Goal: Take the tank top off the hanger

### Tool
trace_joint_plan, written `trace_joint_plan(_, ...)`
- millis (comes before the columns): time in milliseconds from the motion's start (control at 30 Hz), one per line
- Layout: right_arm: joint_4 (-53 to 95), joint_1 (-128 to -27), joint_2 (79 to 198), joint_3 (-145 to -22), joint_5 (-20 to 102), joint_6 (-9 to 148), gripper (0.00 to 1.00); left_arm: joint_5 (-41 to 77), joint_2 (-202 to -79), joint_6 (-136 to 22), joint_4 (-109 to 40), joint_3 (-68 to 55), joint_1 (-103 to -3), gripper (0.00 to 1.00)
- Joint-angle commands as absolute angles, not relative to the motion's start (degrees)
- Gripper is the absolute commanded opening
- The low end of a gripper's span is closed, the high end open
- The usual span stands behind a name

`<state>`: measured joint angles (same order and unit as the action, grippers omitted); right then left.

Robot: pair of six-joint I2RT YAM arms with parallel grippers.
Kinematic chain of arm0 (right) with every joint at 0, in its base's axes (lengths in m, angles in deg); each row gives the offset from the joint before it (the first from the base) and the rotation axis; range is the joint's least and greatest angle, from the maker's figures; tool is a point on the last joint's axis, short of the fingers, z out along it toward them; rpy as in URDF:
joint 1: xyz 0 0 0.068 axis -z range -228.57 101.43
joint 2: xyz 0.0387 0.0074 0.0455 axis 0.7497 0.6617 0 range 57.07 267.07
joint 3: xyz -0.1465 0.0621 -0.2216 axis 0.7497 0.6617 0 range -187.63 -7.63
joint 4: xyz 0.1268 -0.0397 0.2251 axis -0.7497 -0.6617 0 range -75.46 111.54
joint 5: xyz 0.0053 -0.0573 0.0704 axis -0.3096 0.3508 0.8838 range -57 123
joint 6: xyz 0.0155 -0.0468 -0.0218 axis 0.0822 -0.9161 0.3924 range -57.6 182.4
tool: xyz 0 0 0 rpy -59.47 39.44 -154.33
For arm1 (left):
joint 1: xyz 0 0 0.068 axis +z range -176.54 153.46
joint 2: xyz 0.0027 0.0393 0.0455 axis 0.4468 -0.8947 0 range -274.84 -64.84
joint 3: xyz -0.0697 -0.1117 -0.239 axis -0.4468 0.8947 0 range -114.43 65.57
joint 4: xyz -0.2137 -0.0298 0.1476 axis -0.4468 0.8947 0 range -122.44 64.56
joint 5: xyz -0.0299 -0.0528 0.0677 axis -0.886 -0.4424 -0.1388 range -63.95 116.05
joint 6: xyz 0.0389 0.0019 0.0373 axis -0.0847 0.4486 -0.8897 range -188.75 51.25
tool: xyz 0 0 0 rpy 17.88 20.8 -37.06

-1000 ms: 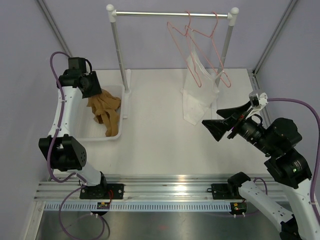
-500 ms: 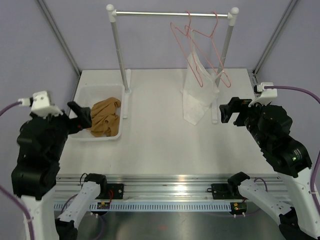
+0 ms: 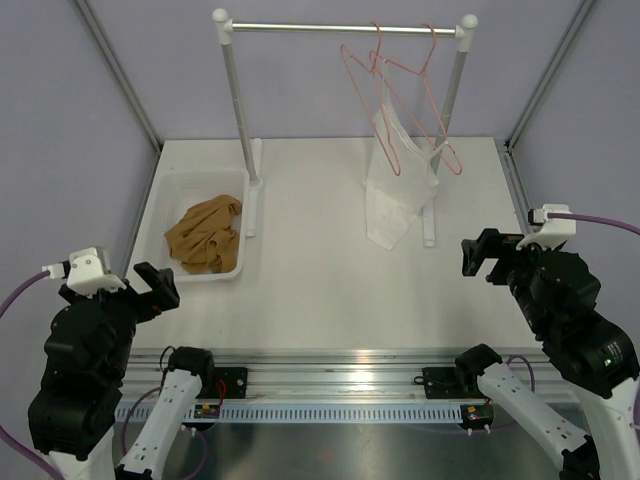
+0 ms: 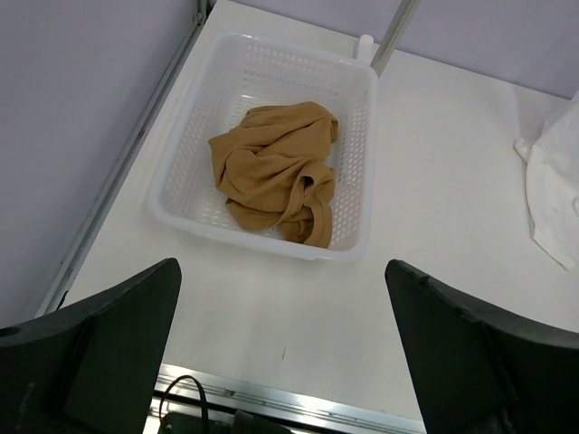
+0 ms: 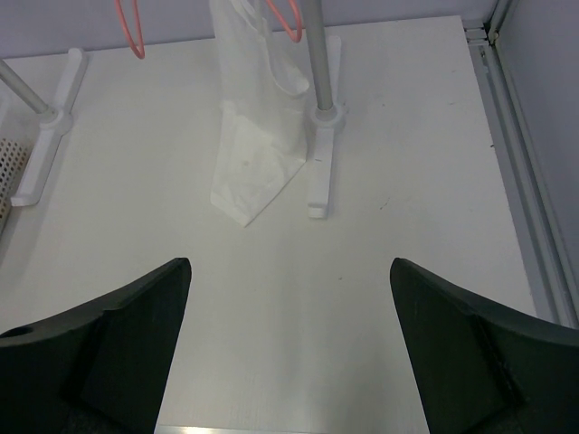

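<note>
**Tan tank top point(image 4: 276, 172) lies crumpled in white basket point(image 4: 262, 246)**

Left gripper point(image 4: 281, 271) hovers at the near side of the basket, fingers point(image 4: 99, 334) spread wide, empty, apart from the tank top. Right gripper point(image 5: 289, 264), far right of the basket, likewise spread and empty.

I can read no text, label, brand or number in any view. Whatever marks there may be are too small for me to make out.

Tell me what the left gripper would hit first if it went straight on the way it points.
Ahead of the open left gripper: likely the white basket, near rim first, or the tank top bunched inside it; depth is unclear.
</note>
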<state>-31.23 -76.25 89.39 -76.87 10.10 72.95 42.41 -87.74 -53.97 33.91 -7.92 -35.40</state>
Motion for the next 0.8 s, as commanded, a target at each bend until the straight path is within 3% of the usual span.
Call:
trace_joint_plan(0,-31.9,-76.2,89.7,-75.7,7.4,73.6,0.99,41.8,-86.0,-55.0,31.9,-6.8,-35.6,0.99)
trace_joint_plan(767,-34.5,-76.1,90.6,-78.6,7.0,74.1,1.0,39.7,-85.7,-56.2,29.3,-3.8,-35.6,0.99)
